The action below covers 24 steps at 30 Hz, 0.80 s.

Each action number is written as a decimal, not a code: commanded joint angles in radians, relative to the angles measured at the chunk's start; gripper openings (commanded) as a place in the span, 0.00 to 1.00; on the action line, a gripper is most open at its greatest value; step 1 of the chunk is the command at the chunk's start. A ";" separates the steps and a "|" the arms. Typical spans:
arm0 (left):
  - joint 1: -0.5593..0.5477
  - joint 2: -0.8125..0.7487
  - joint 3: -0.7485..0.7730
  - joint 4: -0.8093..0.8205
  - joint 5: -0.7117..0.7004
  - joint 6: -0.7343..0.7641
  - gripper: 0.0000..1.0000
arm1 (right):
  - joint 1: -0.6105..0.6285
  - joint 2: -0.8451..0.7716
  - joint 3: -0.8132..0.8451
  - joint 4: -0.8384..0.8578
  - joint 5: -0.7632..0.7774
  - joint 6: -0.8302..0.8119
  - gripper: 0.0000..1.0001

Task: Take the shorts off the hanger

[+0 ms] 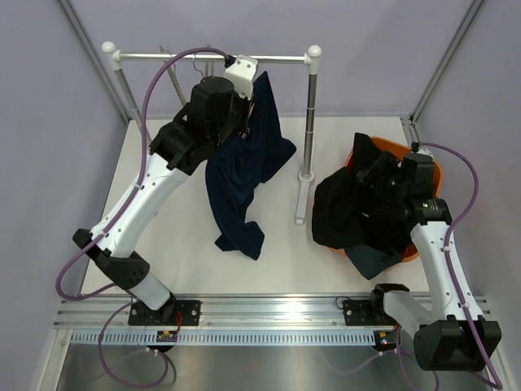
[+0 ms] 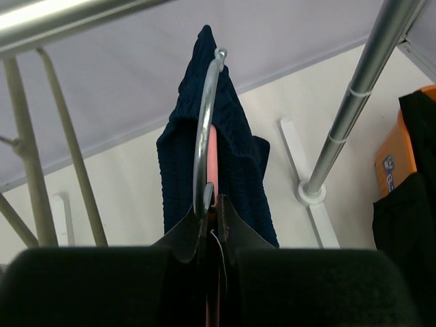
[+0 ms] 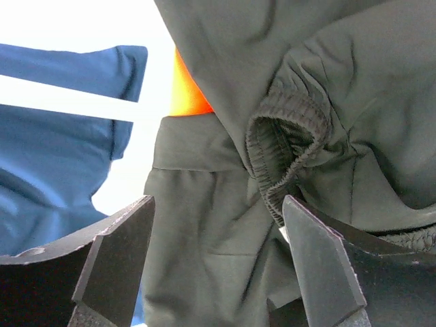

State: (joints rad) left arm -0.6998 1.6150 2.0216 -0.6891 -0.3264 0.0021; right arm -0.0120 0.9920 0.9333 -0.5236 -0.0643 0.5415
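Navy blue shorts (image 1: pixel 244 175) hang limp from a hanger below the rack's rail, their lower end resting on the table. My left gripper (image 2: pixel 212 204) is shut on the hanger, at the foot of its metal hook (image 2: pixel 203 129) and pink neck (image 2: pixel 212 153); the navy shorts (image 2: pixel 242 170) drape just behind. Black shorts (image 1: pixel 346 216) lie heaped over the orange basket (image 1: pixel 435 175). Close above the black shorts (image 3: pixel 225 204), my right gripper (image 3: pixel 216 204) is open with nothing between its jaws. Dark teal-navy shorts (image 1: pixel 374 261) spill over the basket's near edge.
The clothes rack has a top rail (image 1: pixel 212 57), a right post (image 1: pixel 311 122) and a foot (image 1: pixel 301 204) on the table between the two arms. Blue cloth (image 3: pixel 54 157) shows left of the right jaws. Grey walls enclose the table.
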 commanded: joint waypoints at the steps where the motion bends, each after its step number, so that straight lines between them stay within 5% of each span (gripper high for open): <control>1: 0.000 -0.105 -0.009 0.060 0.044 0.004 0.00 | 0.007 -0.036 0.082 -0.025 0.018 -0.028 0.86; 11: -0.053 -0.230 -0.162 -0.007 0.105 -0.040 0.00 | 0.099 -0.050 0.281 -0.147 0.053 -0.091 0.90; 24: -0.127 -0.405 -0.414 0.019 0.158 -0.094 0.00 | 0.794 0.150 0.487 -0.190 0.431 -0.037 0.87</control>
State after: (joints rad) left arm -0.8181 1.2667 1.6119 -0.7712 -0.1989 -0.0727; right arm 0.6811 1.0920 1.3712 -0.6979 0.2138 0.4828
